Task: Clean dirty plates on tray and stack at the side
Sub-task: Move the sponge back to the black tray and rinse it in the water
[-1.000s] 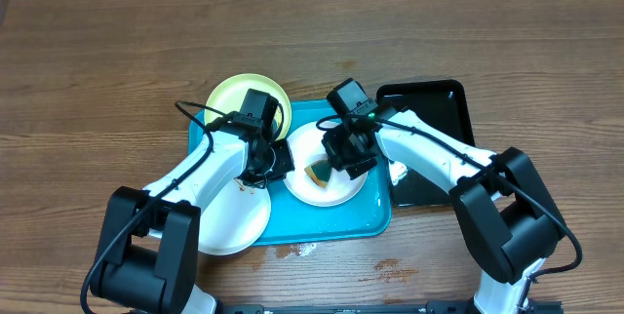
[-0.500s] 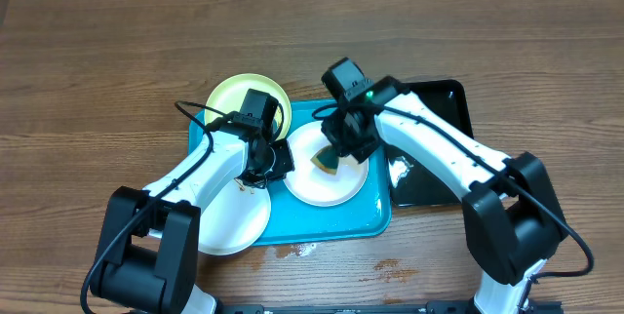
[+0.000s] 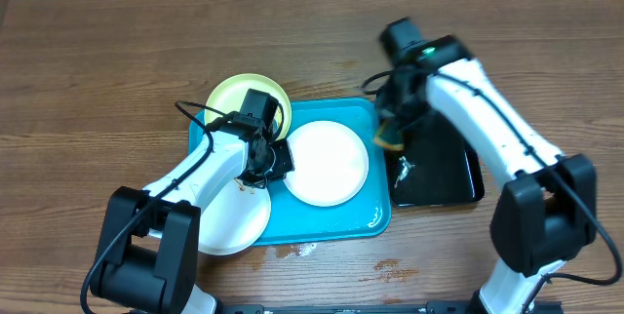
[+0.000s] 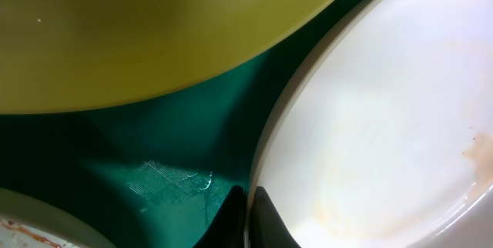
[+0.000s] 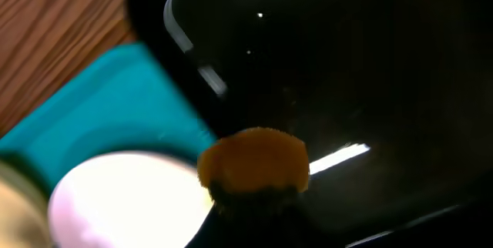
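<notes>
Right gripper point(image 3: 390, 137), clamped on a sponge point(image 5: 254, 159), has swung from the white plate point(image 3: 327, 163) to the black tray point(image 3: 439, 173). Left gripper point(image 3: 276, 158) pinches the plate's rim on the blue tray point(image 3: 375, 218); if lifted by so thin a hold, it might slip.

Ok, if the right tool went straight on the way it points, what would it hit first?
Probably the glossy black rectangular tray: the right tool, shut on a brownish-yellow sponge, points at it; depth is unclear.
</notes>
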Available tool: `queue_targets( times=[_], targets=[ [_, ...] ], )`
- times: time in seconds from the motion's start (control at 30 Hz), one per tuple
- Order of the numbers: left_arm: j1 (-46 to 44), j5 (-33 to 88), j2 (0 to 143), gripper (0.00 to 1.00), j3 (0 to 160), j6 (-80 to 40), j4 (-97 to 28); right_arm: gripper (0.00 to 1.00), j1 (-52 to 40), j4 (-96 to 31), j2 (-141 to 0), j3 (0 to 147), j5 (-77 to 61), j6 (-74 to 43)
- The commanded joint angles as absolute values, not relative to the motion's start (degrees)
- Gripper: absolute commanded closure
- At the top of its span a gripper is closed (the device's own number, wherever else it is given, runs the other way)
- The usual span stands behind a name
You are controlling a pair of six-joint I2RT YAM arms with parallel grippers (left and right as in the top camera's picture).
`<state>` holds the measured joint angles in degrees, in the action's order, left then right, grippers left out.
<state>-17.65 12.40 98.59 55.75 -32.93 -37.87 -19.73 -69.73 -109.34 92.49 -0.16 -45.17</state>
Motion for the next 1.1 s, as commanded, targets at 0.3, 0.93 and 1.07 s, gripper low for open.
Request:
queue_targets(
  times=[0.3,0.93,1.07],
  targets=[
    [-17.7,11.8,99.1,0.96,56.0,-31.5,-37.6,0.96,-12.4,-64.6,-107.7,83.3,1.9,-20.9],
    [-17.7,11.6,98.5,0.95,56.5,-28.7,-36.9,0.59,-12.3,-45.4,-107.7,70.8,6.4,-16.0],
    [-17.7,11.6,98.5,0.95,56.5,-28.7,-37.0,0.57,-12.3,-54.1,-107.7,75.4,6.4,-16.3]
  ],
)
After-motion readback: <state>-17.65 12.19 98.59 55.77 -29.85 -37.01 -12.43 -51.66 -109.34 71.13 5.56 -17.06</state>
